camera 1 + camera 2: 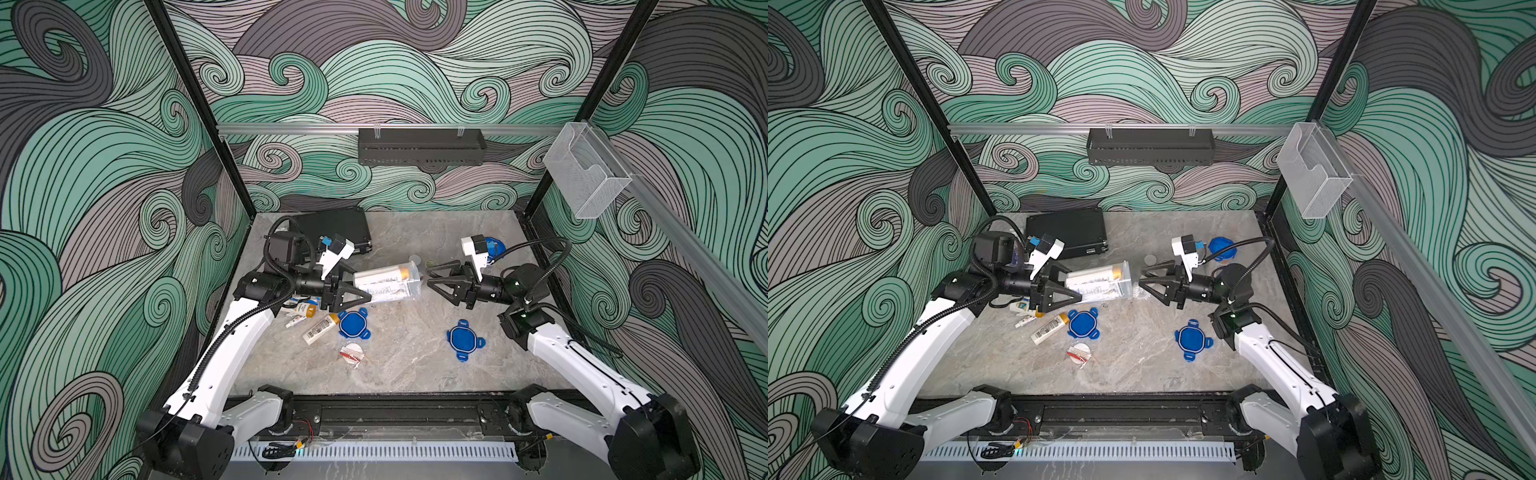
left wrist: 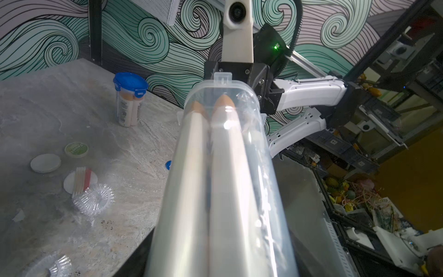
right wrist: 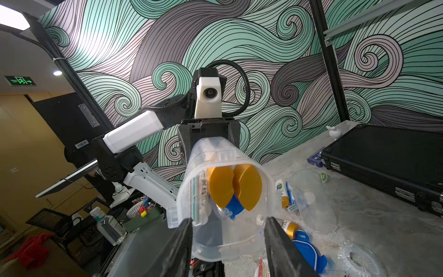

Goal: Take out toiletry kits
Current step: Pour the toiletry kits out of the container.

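Mid-worktop (image 1: 415, 365), the left end effector (image 1: 359, 284) pinches a clear container (image 1: 388, 282) of gold-capped bottles (image 3: 235, 184). The right end effector (image 1: 430, 277), spread, faces its open mouth.

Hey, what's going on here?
The left gripper is clamped on a clear container held sideways, its open mouth facing the right gripper, which is open just in front of it. Two gold-capped bottles are inside. Two blue lids and a loose bottle lie on the table.

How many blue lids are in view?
3 lids: one lies beside the loose bottle, one near the right arm, one caps the upright jar behind that arm. Arms may hide more.
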Robot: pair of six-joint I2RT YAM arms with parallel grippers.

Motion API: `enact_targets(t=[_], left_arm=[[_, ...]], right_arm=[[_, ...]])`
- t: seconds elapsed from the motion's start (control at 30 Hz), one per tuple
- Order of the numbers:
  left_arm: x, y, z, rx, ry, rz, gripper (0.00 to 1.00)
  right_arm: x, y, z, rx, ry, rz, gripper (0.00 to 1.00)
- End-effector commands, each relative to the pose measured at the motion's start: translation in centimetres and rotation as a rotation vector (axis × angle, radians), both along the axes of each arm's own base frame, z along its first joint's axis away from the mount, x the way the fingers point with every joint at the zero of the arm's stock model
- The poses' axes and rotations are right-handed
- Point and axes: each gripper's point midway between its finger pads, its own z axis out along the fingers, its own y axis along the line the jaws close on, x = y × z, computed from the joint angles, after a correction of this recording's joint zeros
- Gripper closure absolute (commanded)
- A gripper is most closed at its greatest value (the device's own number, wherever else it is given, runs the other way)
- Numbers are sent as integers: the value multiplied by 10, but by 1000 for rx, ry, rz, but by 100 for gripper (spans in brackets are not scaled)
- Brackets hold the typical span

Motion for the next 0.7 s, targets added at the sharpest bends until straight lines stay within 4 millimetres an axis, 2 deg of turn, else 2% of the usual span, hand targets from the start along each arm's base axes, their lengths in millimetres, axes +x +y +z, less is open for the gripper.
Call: enact_targets(t=[0.0, 0.07, 0.23, 0.3, 0.67], left_arm=[[-14, 1, 19, -52, -253, -77, 100], [-11, 3, 12, -18, -344, -59, 100], [-24, 7, 4, -3, -545, -96, 100], [-17, 7, 4, -1, -558, -63, 100], [-9, 8, 5, 42, -594, -49, 100]], right_arm=[[-18, -2, 13, 19, -53, 41, 51], [-23, -1, 9, 2, -65, 46, 52], [-41, 7, 0, -24, -113, 110, 52], [-45, 11, -1, -33, -115, 135, 52], [-49, 23, -24, -82, -51, 177, 55]])
